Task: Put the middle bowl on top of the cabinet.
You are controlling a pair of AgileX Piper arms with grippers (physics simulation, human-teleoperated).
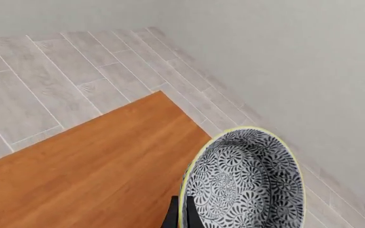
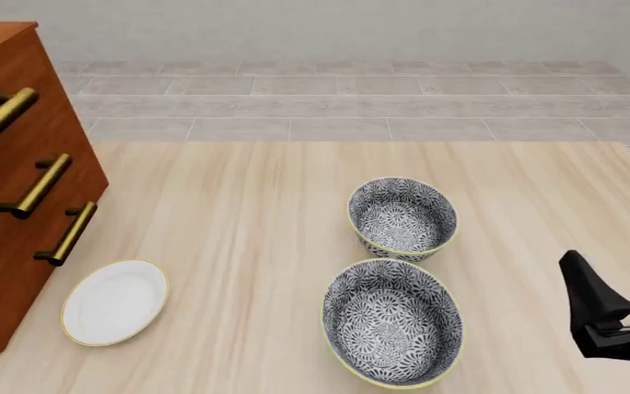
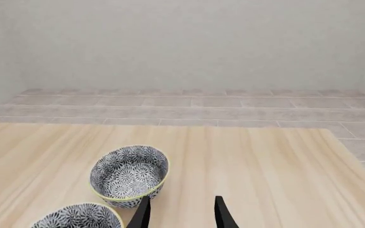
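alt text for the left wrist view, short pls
A black-and-white floral bowl with a pale yellow rim is pinched at its rim by the left gripper, above the reddish-brown wooden cabinet top. Beyond are grey floor tiles and a plain wall.

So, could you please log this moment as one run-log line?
left gripper: shut on middle bowl, over cabinet top | right gripper: open, idle | table: two bowls, white plate

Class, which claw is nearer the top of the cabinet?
Left. The left claw holds the middle bowl just above the cabinet top; the right claw hovers over the table's opposite side.
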